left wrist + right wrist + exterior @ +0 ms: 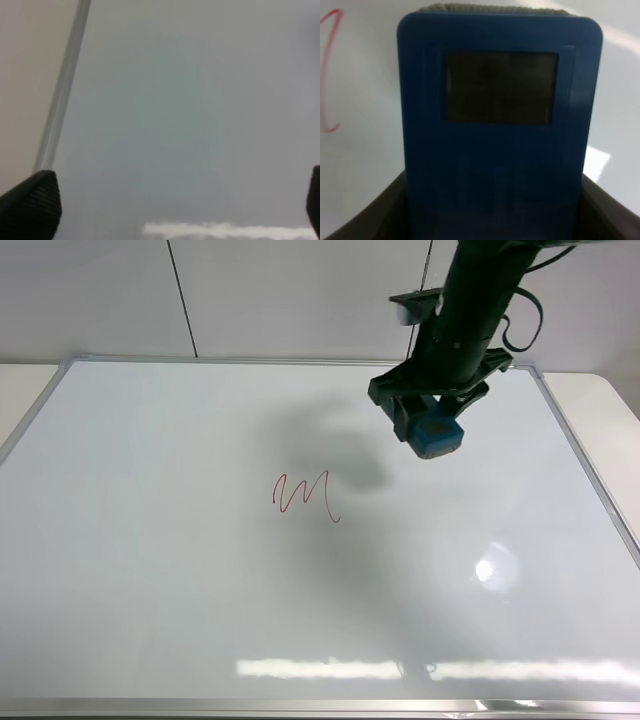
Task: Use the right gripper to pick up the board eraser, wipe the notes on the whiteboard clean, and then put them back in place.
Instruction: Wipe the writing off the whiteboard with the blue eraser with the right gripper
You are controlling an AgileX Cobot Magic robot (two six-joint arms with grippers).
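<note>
Whiteboard (150, 590) glossy, mostly bare. My right claw (432, 425) clamped on board eraser (437, 435), looks raised off board, well apart from notes (303, 494), toward far-right corner. Next: lower wiping face flat, light pressure, sweep across whole scribble.

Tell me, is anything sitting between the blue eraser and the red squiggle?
No. In the high view, only bare whiteboard, darkened by the arm's shadow, lies between the board eraser and the red scribble.

Overhead view, close wrist views, whiteboard (150, 540) shared
</note>
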